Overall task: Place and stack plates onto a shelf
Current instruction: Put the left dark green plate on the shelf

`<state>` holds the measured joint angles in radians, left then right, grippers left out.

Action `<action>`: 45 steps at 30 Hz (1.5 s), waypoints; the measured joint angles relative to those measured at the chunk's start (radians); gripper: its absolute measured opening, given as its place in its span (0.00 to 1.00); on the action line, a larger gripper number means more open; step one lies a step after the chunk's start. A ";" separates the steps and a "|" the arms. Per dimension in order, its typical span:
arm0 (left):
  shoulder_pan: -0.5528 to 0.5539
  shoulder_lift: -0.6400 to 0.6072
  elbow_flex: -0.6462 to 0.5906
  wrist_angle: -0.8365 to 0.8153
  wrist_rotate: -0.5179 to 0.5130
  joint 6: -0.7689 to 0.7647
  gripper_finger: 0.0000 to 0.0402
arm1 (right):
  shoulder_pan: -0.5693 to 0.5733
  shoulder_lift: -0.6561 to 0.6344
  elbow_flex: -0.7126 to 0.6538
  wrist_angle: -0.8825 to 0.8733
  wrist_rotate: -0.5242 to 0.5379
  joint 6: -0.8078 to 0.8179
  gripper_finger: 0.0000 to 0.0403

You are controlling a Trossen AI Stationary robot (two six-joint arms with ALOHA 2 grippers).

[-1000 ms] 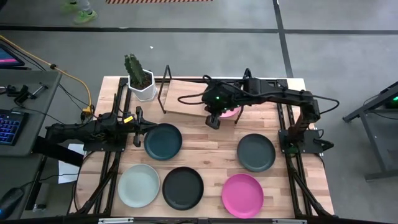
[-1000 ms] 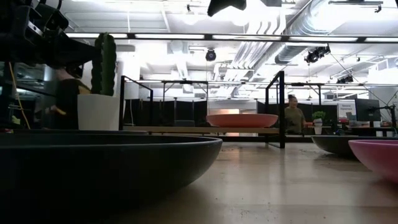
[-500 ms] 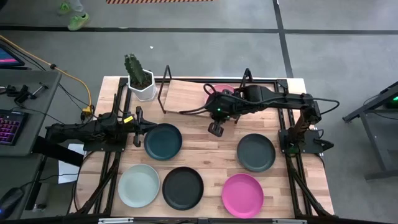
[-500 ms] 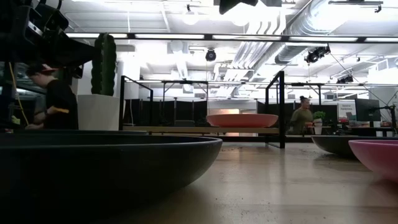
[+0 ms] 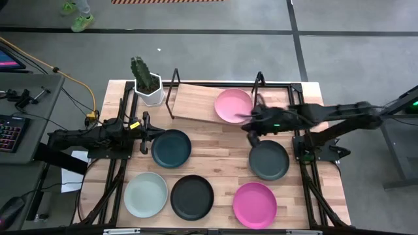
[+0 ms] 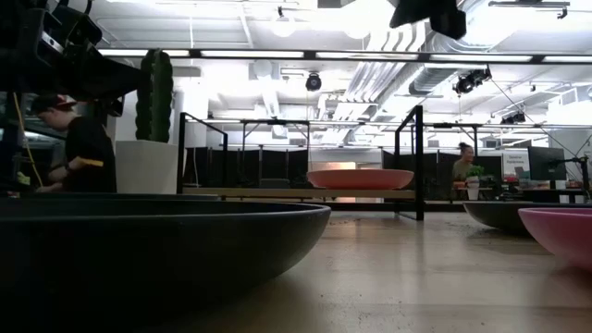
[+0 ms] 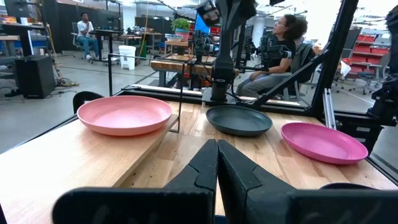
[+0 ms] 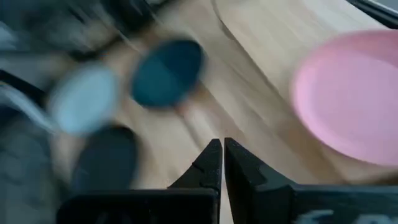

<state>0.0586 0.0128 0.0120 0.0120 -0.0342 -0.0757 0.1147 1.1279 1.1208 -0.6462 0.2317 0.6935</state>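
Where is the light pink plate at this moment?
In the high view, the light pink plate lies on the right half of the shelf, at the table's far edge. The dark grey plate is its nearest neighbour, on the tabletop.

The left arm lies stretched toward three o'clock on the left side, its left gripper (image 5: 145, 132) with fingers pressed together and holding nothing, while the right arm reaches toward nine o'clock from the right side, its right gripper (image 5: 251, 134) also closed and empty.
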 joint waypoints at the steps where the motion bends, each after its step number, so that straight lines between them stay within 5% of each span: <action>1: 0.000 0.000 0.000 0.000 0.000 0.000 0.00 | 0.008 -0.050 -0.064 0.100 0.000 0.009 0.00; 6: 0.000 0.000 0.000 0.004 0.000 -0.001 0.00 | 0.044 -0.198 -0.272 0.480 0.002 -0.089 0.00; 12: 0.000 0.000 0.000 0.087 0.000 -0.007 0.00 | 0.074 -0.227 -0.375 0.675 -0.070 -0.305 0.00; 28: 0.000 0.000 0.000 0.121 0.000 -0.215 0.00 | 0.078 -0.211 -0.391 0.649 -0.127 -0.354 0.00; 34: 0.000 0.000 0.000 0.127 -0.007 -0.424 0.00 | 0.076 -0.211 -0.391 0.635 -0.117 -0.261 0.00; 41: -0.001 0.005 0.013 0.331 -0.020 -0.480 0.01 | 0.076 -0.211 -0.391 0.647 -0.065 -0.175 0.00; 45: -0.001 0.063 0.118 0.198 -0.030 -0.536 0.08 | 0.076 -0.211 -0.391 0.672 -0.029 -0.177 0.00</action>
<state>0.0578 0.0757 0.1300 0.2101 -0.0644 -0.6115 0.1905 0.9169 0.7296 0.0260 0.2029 0.5170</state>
